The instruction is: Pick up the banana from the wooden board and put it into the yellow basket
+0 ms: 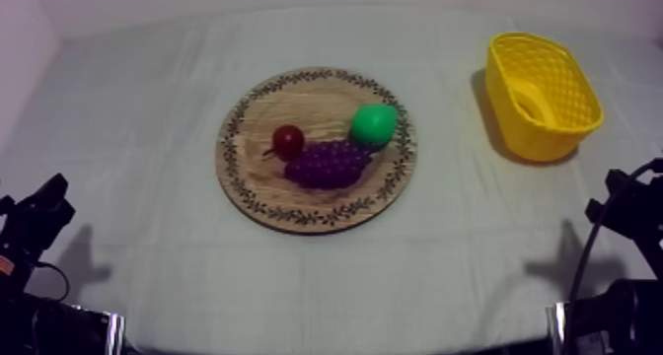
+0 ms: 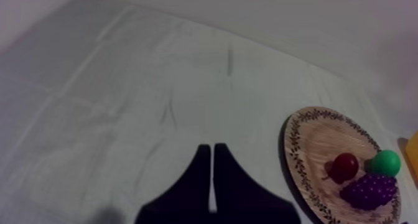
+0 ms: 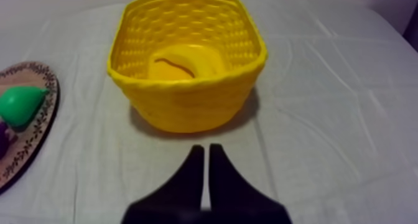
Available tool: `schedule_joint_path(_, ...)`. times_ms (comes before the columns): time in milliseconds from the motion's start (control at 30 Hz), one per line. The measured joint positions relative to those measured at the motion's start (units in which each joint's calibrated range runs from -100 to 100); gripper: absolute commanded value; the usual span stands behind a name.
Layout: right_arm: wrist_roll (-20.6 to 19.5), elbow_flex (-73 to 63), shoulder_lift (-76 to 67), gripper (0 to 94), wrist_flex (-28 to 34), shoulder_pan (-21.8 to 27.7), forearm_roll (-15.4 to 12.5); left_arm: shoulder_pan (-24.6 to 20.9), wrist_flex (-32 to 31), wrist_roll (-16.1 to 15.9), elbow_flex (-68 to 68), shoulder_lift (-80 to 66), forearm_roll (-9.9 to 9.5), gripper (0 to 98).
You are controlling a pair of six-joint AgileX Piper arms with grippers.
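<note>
- Lying on the floor of the yellow basket [image 3: 186,108], at the far right of the table, the banana [image 3: 185,63] is where the task wants it, so I judge the job done.
- Right gripper [image 3: 204,149] is held well above the table at the near right. Its fingers are pressed together in a narrow wedge with nothing between them, and it points at the basket across a strip of grey-white cloth [image 1: 464,260].
- Left gripper [image 2: 211,149] sits at the near left, fingers likewise together and empty, well apart from the wooden board [image 1: 296,103].
- The board, mid-table, holds a green pear [image 1: 374,124], a bunch of grapes [image 1: 331,164] and a small red fruit [image 1: 288,139]. A fresh reach there, taking the task as unfinished, could clamp on one of these by mistake.
- The basket looks light. A forward move of the right arm with its fingers closed could shove or tip it and spill the banana.
- The pear lies close to the board's right rim, so a knock to the board could roll it onto the cloth.
</note>
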Motion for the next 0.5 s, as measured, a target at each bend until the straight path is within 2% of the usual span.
schedule_joint_path(100, -1.57, 0.5, -0.42, 0.5, 0.03, -0.04, 1.01, 0.0, 0.0, 0.0, 0.0, 0.0, 0.0, 0.1)
schedule_joint_path(233, -1.25, 0.63, -0.5, 0.5, -1.33, -0.11, 1.31, 0.0, 0.0, 0.0, 0.0, 0.0, 0.0, 0.1)
schedule_joint_path(500, 6.59, 0.71, -0.5, 0.5, -1.39, -0.16, 1.47, 0.0, 0.0, 0.0, 0.0, 0.0, 0.0, 0.1)
